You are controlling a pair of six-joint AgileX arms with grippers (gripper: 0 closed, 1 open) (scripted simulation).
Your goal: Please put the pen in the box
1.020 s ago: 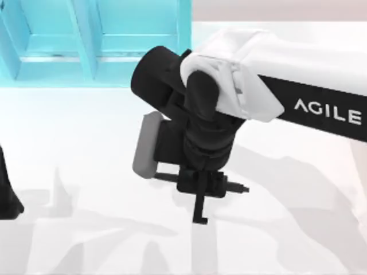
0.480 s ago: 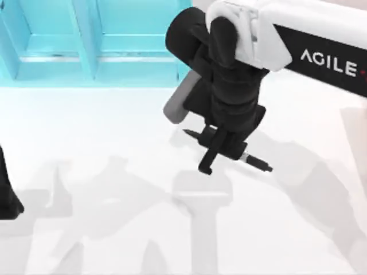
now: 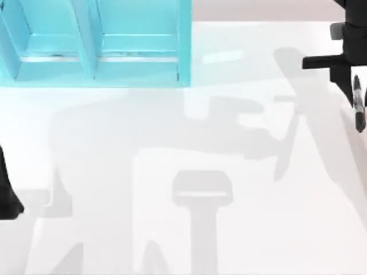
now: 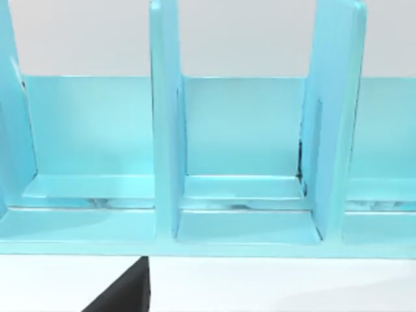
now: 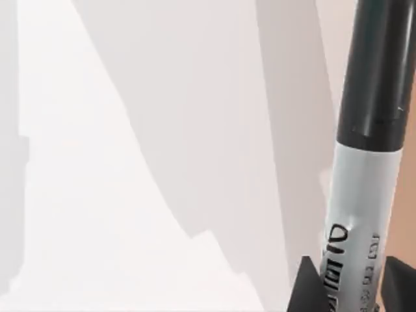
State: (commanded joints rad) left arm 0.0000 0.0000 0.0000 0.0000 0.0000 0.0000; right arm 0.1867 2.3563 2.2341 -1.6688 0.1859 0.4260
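At the table's (image 3: 114, 229) far right edge, the right gripper (image 3: 351, 77) is clamped on the black marker pen (image 3: 358, 106), well apart from the turquoise compartmented box (image 3: 183, 51) at far left. The left arm (image 3: 7, 195) is parked at the left edge.

Our right gripper (image 3: 351, 77) has swung from the counter's middle to the top view's far right edge, carrying the pen (image 3: 358, 109) clamped between its fingers.

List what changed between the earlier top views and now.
The right gripper, shut on the pen, swung from the table's middle, near the box, to the top view's far right edge, carrying the pen along. The box kept its place, and the left arm stayed parked at the left edge.
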